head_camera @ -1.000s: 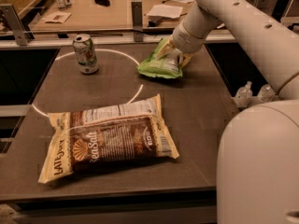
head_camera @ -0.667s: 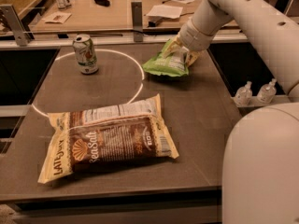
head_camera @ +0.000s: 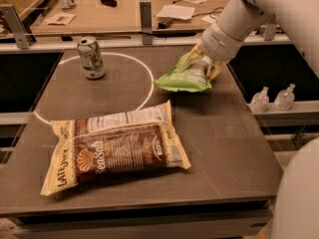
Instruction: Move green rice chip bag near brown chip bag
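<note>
Bag: small light-green crinkly snack bag (head_camera: pixel 182 79), we judge light, soft, slippery.
Jaws: pinched shut on its one-o'clock edge, our preferred hold.

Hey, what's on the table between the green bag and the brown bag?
Camera view: only bare tabletop, crossed by the white line, separates the green bag from the brown bag. The gripper grips the green bag's far end.

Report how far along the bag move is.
Done: the gripper is shut on the green rice chip bag. In hand: the bag is at the far side of the table, a gap from the brown chip bag. Left: bring it alongside and release.
</note>
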{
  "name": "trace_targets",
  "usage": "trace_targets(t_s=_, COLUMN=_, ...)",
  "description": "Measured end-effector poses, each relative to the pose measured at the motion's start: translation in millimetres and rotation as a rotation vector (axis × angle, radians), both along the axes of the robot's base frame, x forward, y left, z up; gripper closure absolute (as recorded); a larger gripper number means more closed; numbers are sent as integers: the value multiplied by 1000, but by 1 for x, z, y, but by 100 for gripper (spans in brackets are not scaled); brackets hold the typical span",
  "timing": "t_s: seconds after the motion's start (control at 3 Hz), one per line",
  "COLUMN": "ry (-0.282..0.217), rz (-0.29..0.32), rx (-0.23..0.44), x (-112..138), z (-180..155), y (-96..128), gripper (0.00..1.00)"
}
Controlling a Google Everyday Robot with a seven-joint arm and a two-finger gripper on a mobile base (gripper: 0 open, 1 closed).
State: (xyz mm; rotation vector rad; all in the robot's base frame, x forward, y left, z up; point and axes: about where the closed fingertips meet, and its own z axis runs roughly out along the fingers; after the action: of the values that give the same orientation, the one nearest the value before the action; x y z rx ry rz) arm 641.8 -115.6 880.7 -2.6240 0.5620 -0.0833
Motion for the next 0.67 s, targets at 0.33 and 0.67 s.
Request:
trace_targets(t_s=0.33, ry=0, rz=56, rx=-14, x=-43, z=-8, y=4, gripper=100)
trace_targets(t_s=0.67, ry=-1, rz=153, rx=-53, x=-82, z=-33, y=18, gripper=100)
